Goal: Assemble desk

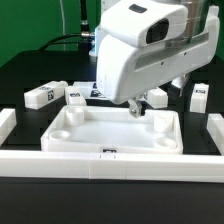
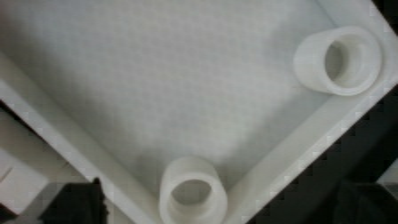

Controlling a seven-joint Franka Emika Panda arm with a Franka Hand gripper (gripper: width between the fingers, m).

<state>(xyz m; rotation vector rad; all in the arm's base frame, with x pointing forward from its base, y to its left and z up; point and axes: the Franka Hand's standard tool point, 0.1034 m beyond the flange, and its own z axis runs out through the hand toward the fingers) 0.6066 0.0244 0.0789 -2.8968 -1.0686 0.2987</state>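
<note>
Tabletop point(image 1: 100, 130) lies flat directly beneath claw point(image 1: 139, 105).

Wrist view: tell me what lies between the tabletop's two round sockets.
Nothing: the wrist view shows only bare tabletop floor between one socket and the other socket.

Seen from my remote station: the white tabletop point(image 1: 112, 132) lies flat with its tray-like hollow facing up, long side toward the exterior camera. The wrist view looks down into the smooth, bare tabletop point(image 2: 160, 90), where two round corner sockets point(image 2: 338, 62) rise from the floor. Behind it are four white block legs, all apart from it: the far-left leg point(image 1: 42, 96) lies on its side (black-and-white tag visible), the second leg point(image 1: 75, 93) just beside it, the third leg point(image 1: 158, 97) partly hidden, and the far-right leg point(image 1: 199, 96) lying on its side.
</note>
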